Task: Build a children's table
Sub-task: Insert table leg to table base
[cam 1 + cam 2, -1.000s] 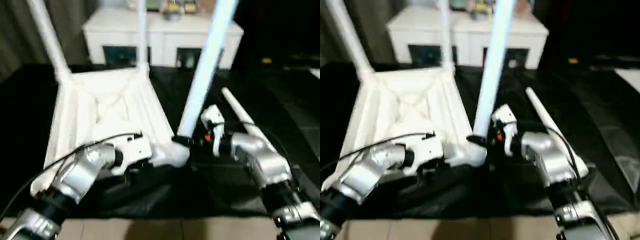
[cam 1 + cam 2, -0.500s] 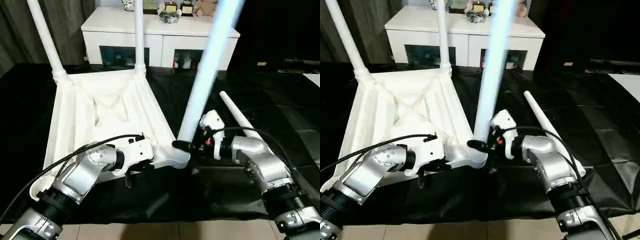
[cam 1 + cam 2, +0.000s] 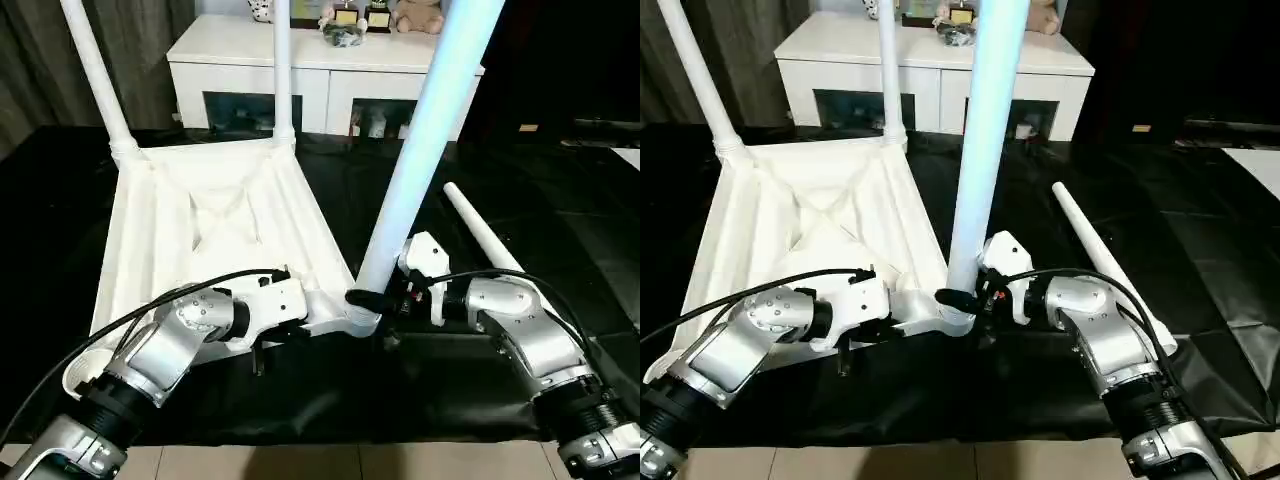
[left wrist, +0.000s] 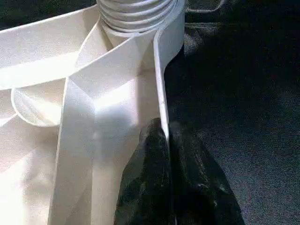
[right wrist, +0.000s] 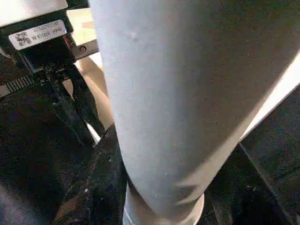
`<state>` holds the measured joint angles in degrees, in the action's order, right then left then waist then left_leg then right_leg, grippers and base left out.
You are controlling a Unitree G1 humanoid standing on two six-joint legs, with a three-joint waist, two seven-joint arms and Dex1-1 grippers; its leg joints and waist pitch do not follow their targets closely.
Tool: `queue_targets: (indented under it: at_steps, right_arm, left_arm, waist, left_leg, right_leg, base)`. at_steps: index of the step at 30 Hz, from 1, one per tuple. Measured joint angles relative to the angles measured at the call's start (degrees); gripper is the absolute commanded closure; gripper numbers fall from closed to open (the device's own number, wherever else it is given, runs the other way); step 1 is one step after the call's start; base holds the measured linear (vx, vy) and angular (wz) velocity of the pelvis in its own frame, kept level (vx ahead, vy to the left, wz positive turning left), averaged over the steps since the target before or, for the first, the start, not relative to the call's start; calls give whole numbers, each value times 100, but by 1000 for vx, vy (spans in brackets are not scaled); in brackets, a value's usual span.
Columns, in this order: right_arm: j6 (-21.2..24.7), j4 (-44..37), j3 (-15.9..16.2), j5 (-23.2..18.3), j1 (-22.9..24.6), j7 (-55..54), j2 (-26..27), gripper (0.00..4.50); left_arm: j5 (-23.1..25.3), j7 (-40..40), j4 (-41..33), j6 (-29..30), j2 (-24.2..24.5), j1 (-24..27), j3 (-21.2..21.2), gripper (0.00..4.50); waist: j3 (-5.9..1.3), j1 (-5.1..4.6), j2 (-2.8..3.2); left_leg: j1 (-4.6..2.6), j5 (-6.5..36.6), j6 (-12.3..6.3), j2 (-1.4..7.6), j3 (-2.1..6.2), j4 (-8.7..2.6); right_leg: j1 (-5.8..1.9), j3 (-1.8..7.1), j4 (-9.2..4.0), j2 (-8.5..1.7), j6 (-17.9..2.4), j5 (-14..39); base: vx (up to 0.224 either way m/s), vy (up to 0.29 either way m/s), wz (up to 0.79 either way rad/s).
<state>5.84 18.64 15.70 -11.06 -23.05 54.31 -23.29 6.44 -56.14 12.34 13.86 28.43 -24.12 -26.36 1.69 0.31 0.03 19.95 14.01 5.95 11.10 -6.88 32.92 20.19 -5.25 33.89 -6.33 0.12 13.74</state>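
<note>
My left gripper (image 4: 164,140) pinches table top (image 3: 215,235) rim nr corner socket; right gripper (image 3: 375,300) clamps leg (image 3: 415,165), tilted in socket.

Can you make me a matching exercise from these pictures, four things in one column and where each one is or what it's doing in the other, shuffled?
Things
1. left end effector
2. right end effector
3. loose table leg
4. low cabinet

States
A. lies flat on the black cloth
B. closed around the base of the leg at the near corner socket
C. stands behind the upturned table top
D. pinches the table top's thin edge wall

Pairs: 1-D, 2-B, 3-A, 4-C
</note>
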Motion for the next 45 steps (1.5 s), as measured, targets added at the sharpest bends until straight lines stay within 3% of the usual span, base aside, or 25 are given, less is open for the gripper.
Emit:
queue_targets:
  at_steps: [3,9,11,14,18,22,30,45]
  right_arm:
    - [564,193,-412,-467,-14,1,196,265]
    - [1491,437,-911,-1139,-191,54,237,266]
    - [1813,451,-1049,-1370,-206,227,163,266]
    - [2081,394,-1109,-1532,-204,466,-2,266]
    - [2394,278,-1080,-1574,-231,795,-241,266]
    - [2449,205,-1048,-1563,-239,884,-341,266]
    - [2263,-7,-764,-1256,-368,956,-404,266]
    - [1989,-254,-232,-718,-709,1230,-565,266]
  left_arm:
    - [-1,0,-1,-31,1,-3,1,450]
    - [-19,-37,-29,-110,12,-18,11,450]
    - [-60,-89,-57,-172,18,-26,16,450]
    - [-93,-153,-104,-220,14,-26,-10,450]
    - [-131,-259,-171,-312,14,-27,-60,450]
    - [-134,-280,-203,-374,18,-39,-60,450]
    - [-133,-296,-189,-378,54,-64,-59,450]
    - [-133,-308,-230,-360,113,-67,-59,450]
  waist:
    - [3,1,-9]
    - [3,25,-8]
    - [22,58,23]
    - [23,130,23]
    - [15,231,38]
    - [6,273,42]
    - [-5,222,21]
    - [-5,222,17]
  left_leg:
    - [14,0,0,0,0,-3]
    - [34,-1,-1,0,-12,-3]
    - [56,-5,-8,1,-52,-6]
    - [29,-82,-52,39,-187,-25]
    - [18,-222,-51,89,-291,-91]
    - [24,-348,-42,94,-301,-104]
    - [23,-345,-50,85,-314,-80]
    - [23,-345,-50,92,-326,-67]
  right_leg:
    - [17,1,-2,0,0,0]
    - [60,9,1,0,-4,-3]
    - [82,40,10,-2,-32,-22]
    - [90,140,34,7,4,-175]
    - [95,151,46,15,22,-164]
    - [111,172,49,29,62,-133]
    - [115,219,29,30,62,-133]
    - [135,246,54,57,62,-133]
  base:
    - [0,0,0]
    - [0,0,0]
    - [0,0,0]
    - [0,0,0]
    - [60,-11,6]
    - [41,11,-2]
    - [0,0,0]
    - [0,0,0]
